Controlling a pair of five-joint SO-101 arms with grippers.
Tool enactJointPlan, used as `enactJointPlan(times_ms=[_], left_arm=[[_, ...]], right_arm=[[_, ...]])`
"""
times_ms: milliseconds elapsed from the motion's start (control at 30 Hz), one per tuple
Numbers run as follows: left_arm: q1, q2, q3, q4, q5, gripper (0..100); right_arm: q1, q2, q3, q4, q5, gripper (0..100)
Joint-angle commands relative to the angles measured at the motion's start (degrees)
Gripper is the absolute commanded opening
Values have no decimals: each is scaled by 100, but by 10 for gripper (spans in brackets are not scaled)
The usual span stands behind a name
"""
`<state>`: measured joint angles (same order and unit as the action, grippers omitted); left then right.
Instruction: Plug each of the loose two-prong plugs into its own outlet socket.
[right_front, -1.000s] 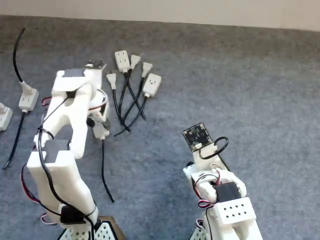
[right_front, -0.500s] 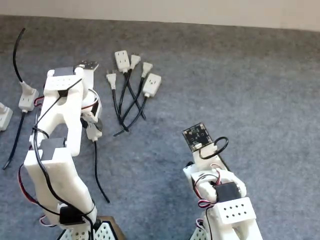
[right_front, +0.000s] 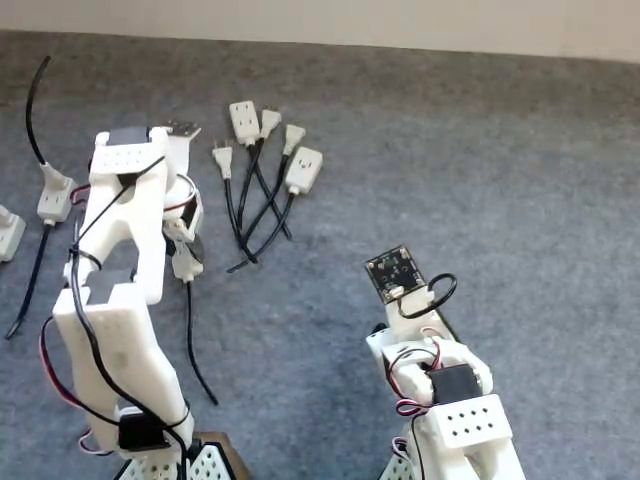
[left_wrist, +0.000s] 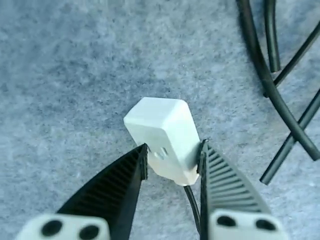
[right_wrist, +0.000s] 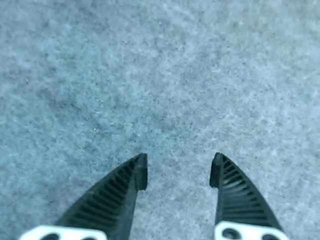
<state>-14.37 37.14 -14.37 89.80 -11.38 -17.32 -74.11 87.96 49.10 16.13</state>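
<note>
Your left gripper is clamped on a white connector, just beside the bundle of loose plugs and sockets. Its black cord trails across the carpet toward the arm's base. Your right gripper hangs over the carpet with jaws apart, well away from the bundle.

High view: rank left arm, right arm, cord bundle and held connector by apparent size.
1. left arm
2. right arm, cropped
3. cord bundle
4. held connector
Arms are nearer the camera; true sizes unsure.
</note>
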Motion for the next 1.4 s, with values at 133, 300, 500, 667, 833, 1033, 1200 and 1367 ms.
enactJointPlan(times_ms=[133, 300, 500, 667, 833, 1033, 1200, 1367], left_arm=[[585, 101, -286, 0, -79, 4], [787, -57, -462, 475, -712, 4], [629, -910, -725, 976, -633, 45], [470, -1059, -681, 1020, -985, 295], [462, -1051, -338, 976, -1081, 284], [312, -497, 4, 343, -1073, 281], [13, 215, -479, 123, -1090, 280], [-207, 752, -1015, 123, -1099, 280]], right_arm=[[-40, 75, -40, -101, 79, 201], [-40, 75, -40, -101, 79, 201], [-40, 75, -40, -101, 79, 201], [-40, 75, -40, -101, 79, 201], [-40, 75, -40, -101, 79, 201], [-40, 75, -40, -101, 79, 201], [-40, 75, -40, -92, 79, 201], [-40, 75, -40, -92, 79, 201]])
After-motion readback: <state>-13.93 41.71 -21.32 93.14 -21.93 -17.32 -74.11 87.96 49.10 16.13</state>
